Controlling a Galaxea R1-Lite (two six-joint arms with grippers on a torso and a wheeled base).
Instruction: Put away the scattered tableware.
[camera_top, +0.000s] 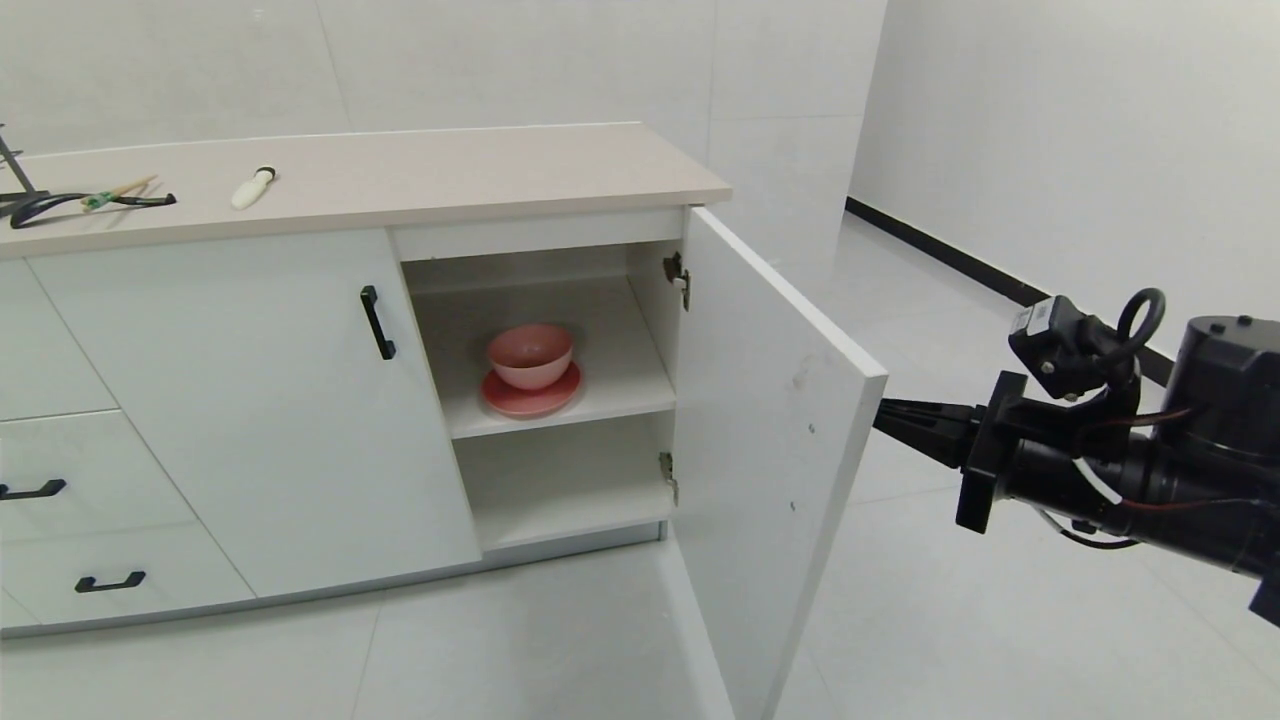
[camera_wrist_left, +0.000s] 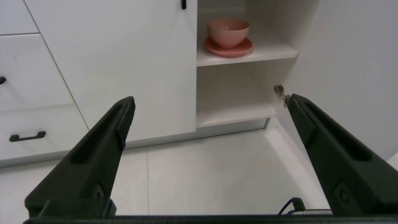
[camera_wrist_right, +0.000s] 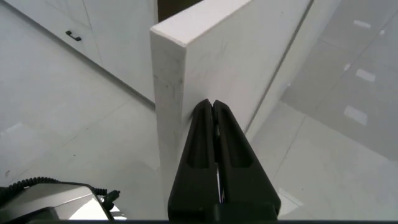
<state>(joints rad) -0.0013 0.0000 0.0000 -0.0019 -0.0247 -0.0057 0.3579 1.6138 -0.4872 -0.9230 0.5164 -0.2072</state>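
My right tool, fingers together, meets the open door. My left tool is apart. The bowl sits on the plate on the upper shelf.

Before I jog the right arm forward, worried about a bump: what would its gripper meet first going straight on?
The open cabinet door: the shut right gripper points at its outer face near the free edge, apparently touching or nearly so.

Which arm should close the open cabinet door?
Right. The right gripper is shut and points at the outer face of the open cabinet door, near its free edge, so a push should close it. The left gripper is open, on the door's inner side.
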